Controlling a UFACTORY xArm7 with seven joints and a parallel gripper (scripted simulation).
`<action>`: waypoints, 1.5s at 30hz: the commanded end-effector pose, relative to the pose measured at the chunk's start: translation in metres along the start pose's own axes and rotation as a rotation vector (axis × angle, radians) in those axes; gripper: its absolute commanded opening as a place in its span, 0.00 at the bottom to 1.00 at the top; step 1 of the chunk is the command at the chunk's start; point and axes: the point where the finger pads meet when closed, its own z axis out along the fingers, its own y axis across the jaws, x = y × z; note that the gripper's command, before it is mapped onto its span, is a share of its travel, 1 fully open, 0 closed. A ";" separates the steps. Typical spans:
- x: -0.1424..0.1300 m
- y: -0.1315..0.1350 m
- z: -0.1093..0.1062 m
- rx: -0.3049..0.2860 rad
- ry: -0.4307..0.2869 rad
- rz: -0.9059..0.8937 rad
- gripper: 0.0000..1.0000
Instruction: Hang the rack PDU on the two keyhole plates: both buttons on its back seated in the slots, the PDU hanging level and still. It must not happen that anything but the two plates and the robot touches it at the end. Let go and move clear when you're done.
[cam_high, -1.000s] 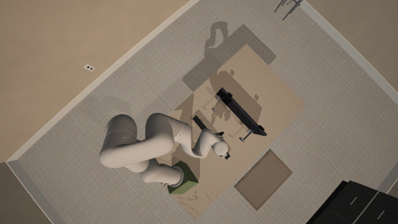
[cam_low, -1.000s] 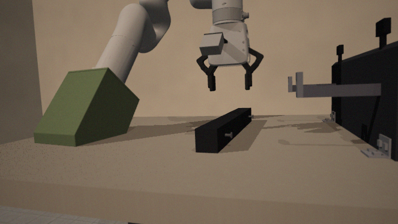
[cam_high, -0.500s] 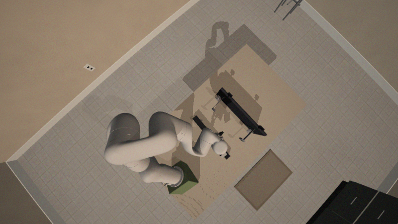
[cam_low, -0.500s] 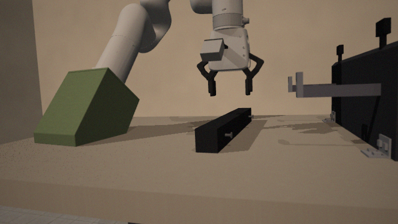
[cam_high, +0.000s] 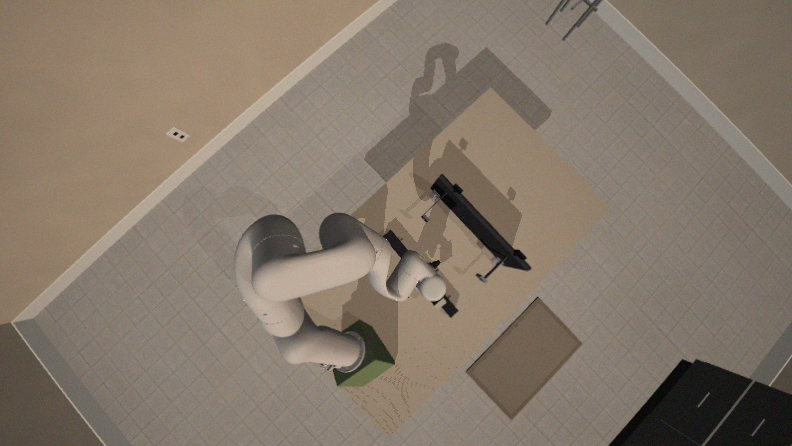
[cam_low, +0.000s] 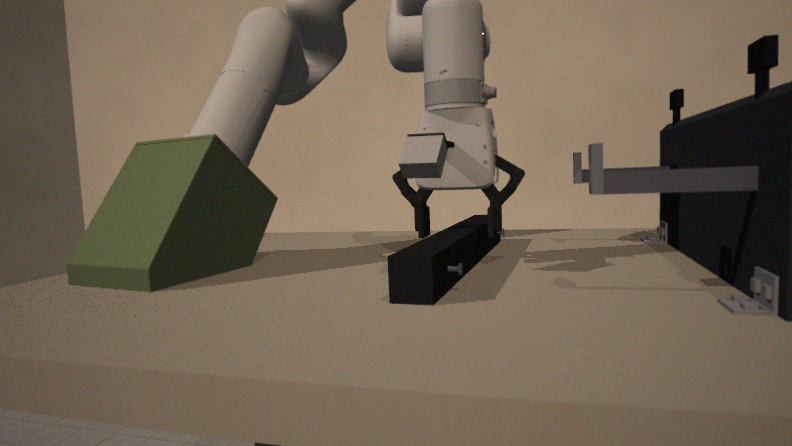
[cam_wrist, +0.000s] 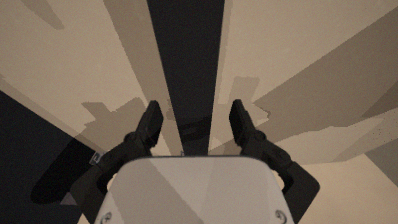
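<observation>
The rack PDU (cam_low: 443, 260) is a long black bar lying on the tan table, with a small button (cam_low: 454, 269) on its side. In the top view both its ends show; the arm hides the middle. My gripper (cam_low: 458, 227) is open and straddles the PDU's far part, one finger on each side, tips about at its top edge. In the wrist view the PDU (cam_wrist: 186, 75) runs between the spread fingers, with gaps on both sides. The black upright panel (cam_high: 479, 221) carries two grey arms (cam_high: 429, 210) (cam_high: 487, 271) with plates at their ends; one arm (cam_low: 665, 180) shows at right.
The green base block (cam_low: 171, 213) of my arm stands at the table's left. Small grey brackets (cam_low: 759, 290) foot the black panel. A brown mat (cam_high: 523, 354) and a dark cabinet (cam_high: 714, 409) are on the tiled floor beside the table.
</observation>
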 end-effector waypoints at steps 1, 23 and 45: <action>0.002 -0.004 0.013 0.009 0.000 -0.001 0.97; 0.002 -0.004 0.013 0.009 0.000 -0.001 0.00; 0.002 -0.004 0.013 0.009 0.000 -0.001 0.00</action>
